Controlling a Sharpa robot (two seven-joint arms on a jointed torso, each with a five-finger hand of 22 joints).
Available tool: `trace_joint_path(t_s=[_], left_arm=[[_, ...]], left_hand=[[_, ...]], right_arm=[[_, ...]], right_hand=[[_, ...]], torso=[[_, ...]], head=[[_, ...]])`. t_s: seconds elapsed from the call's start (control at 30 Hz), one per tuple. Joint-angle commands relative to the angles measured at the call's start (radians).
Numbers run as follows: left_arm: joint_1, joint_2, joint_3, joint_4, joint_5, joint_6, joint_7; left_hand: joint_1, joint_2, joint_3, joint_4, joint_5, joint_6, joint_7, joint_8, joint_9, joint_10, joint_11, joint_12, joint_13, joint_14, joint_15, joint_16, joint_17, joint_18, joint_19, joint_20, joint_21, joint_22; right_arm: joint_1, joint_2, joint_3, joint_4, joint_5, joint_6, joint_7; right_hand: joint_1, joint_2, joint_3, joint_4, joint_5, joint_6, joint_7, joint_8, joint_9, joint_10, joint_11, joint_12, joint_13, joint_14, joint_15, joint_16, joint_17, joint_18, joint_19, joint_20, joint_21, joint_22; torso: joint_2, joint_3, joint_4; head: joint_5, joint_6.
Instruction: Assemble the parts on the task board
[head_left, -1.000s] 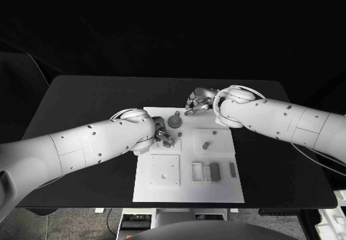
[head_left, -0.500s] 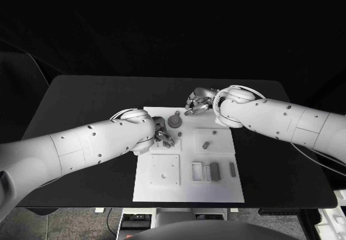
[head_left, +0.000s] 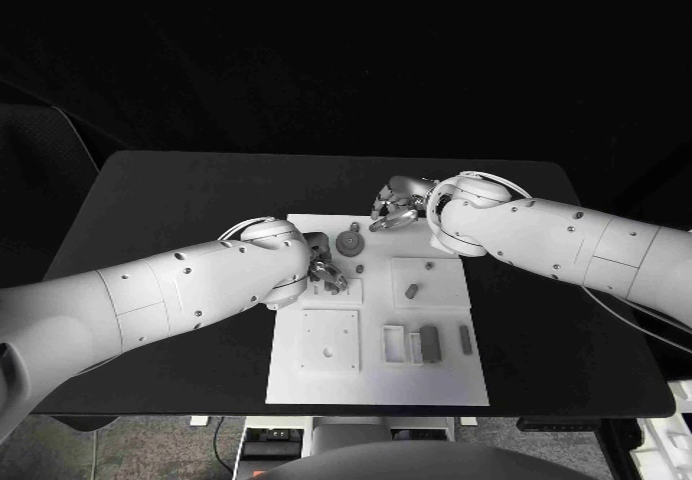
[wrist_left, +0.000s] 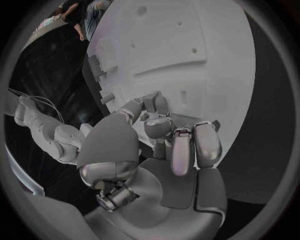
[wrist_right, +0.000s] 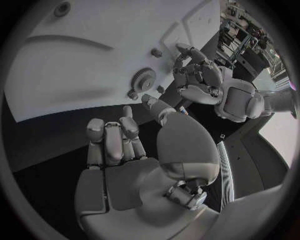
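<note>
The white task board (head_left: 378, 375) lies in the middle of the black table. A grey gear (head_left: 349, 241) stands near its far edge, also seen as the gear (wrist_right: 145, 78). My left hand (head_left: 327, 270) rests on the board's left part just this side of the gear, fingers (wrist_left: 182, 146) curled against the thumb, with no part showing among them. My right hand (head_left: 391, 209) hovers at the board's far edge beside the gear. Its fingers (wrist_right: 111, 137) lie close together with the thumb bent toward them, and whether they pinch anything is unclear. The left hand (wrist_right: 201, 79) also shows there.
Loose grey parts lie on the board: a short piece (head_left: 411, 290) on the right square plate, a block (head_left: 428, 343) beside a white frame (head_left: 394, 343), a thin bar (head_left: 466, 340). A square plate with a hole (head_left: 330, 340) sits at the front left. Bare black table (head_left: 173, 200) surrounds the board.
</note>
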Motion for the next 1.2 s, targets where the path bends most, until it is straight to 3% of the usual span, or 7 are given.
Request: trace_joint_path(t_s=[0.03, 0.9, 1.2], left_arm=[[-0.002, -0.003, -0.002, -0.005, -0.020, -0.009, -0.011], [-0.002, -0.003, -0.002, -0.005, 0.006, 0.037, -0.014], [-0.002, -0.003, -0.002, -0.004, 0.004, 0.044, -0.014]], left_hand=[[0.083, 0.072, 0.053, -0.045, 0.008, 0.124, -0.027, 0.007, 0.000, 0.073, -0.033, 0.005, 0.000, 0.127, -0.005, 0.000, 0.001, 0.076, 0.000, -0.002, 0.123, 0.000], [0.079, 0.070, 0.052, -0.042, 0.013, 0.126, -0.027, 0.008, 0.000, 0.074, -0.032, 0.005, 0.000, 0.127, -0.005, 0.001, 0.002, 0.075, 0.001, -0.001, 0.124, 0.000], [0.077, 0.072, 0.055, -0.040, 0.029, 0.128, -0.027, 0.010, 0.001, 0.075, -0.032, 0.006, -0.001, 0.127, -0.005, 0.002, 0.002, 0.076, 0.002, 0.000, 0.124, 0.000]], right_arm=[[-0.001, 0.000, 0.000, 0.000, -0.008, 0.013, 0.002], [-0.001, 0.000, 0.000, -0.001, -0.008, 0.014, 0.002], [-0.001, 0.000, 0.000, -0.001, -0.008, 0.014, 0.002]], right_hand=[[-0.011, 0.001, 0.008, 0.000, 0.003, 0.005, 0.010, -0.001, -0.001, 0.003, -0.002, 0.006, -0.002, -0.002, -0.006, 0.004, -0.001, 0.017, -0.004, -0.002, 0.007, -0.001], [-0.011, 0.001, 0.008, -0.001, 0.003, 0.005, 0.010, -0.001, -0.001, 0.003, -0.002, 0.006, -0.002, -0.002, -0.006, 0.004, -0.001, 0.017, -0.004, -0.002, 0.007, -0.001], [-0.011, 0.001, 0.008, -0.001, 0.003, 0.005, 0.010, -0.001, -0.001, 0.003, -0.002, 0.006, -0.002, -0.003, -0.006, 0.004, -0.002, 0.017, -0.004, -0.002, 0.007, -0.001]], torso=[[0.000, 0.0003, 0.0004], [0.000, -0.0001, 0.0001], [0.000, -0.0002, 0.0000]], head=[[0.000, 0.000], [0.000, -0.003], [0.001, -0.002]])
